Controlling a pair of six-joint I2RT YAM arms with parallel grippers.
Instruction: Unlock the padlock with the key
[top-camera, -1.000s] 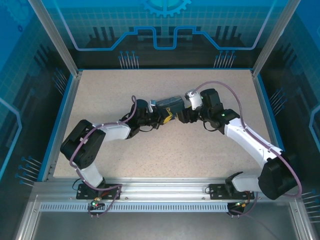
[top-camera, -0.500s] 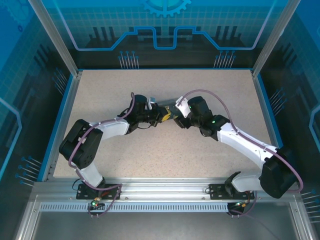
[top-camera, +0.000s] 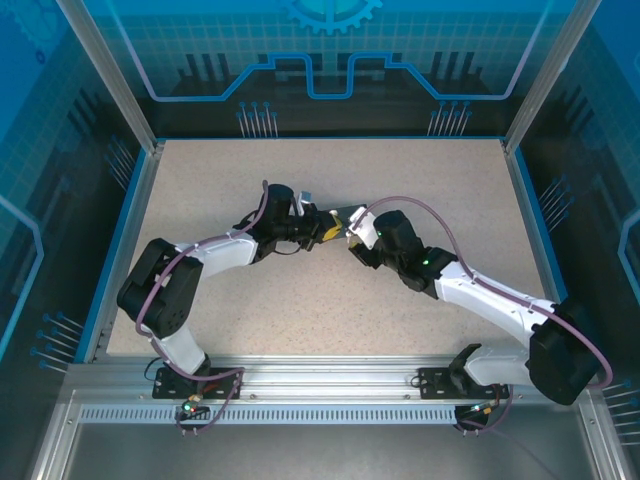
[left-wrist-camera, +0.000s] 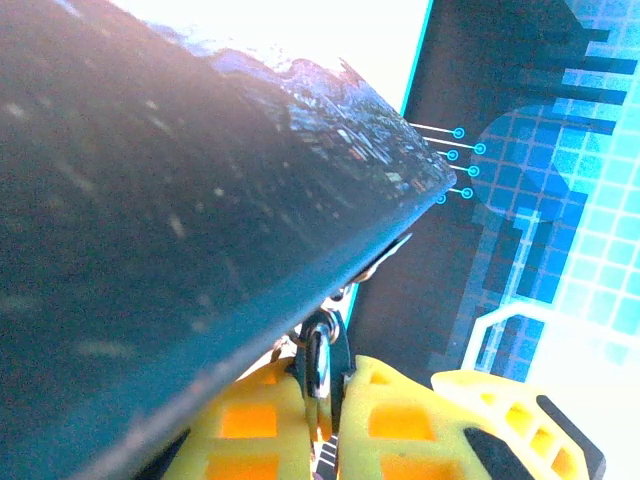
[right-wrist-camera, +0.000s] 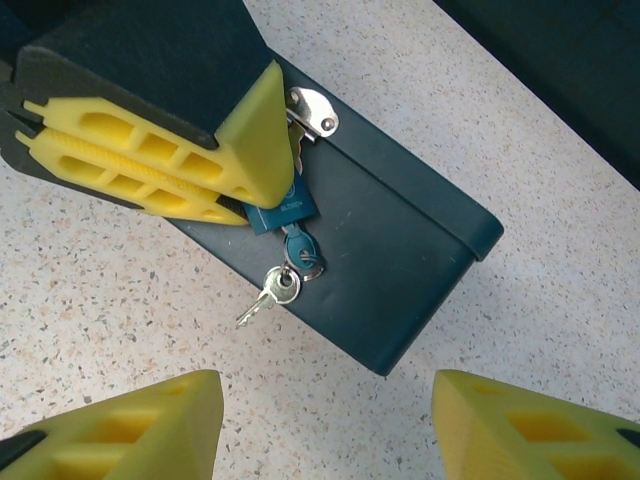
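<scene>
Plainly, the left claw (right-wrist-camera: 262, 170) is clamped tight on the padlock (right-wrist-camera: 287, 205) at the hasp of the dark box (right-wrist-camera: 400, 250) above the bench (right-wrist-camera: 100, 290) — the key (right-wrist-camera: 268, 297) dangles just below it. The right claw (right-wrist-camera: 325, 430) hovers near, fingers spread wide, holding nothing.

Dark box (right-wrist-camera: 400, 230) above speckled table (right-wrist-camera: 110, 320)

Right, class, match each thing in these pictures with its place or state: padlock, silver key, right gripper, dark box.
Things:
1 padlock
2 silver key
3 right gripper
4 dark box

States:
a open
b above the speckled table
c held by the left gripper
d dangling from a ring

Pairs: 1-c; 2-d; 3-a; 4-b.
</scene>
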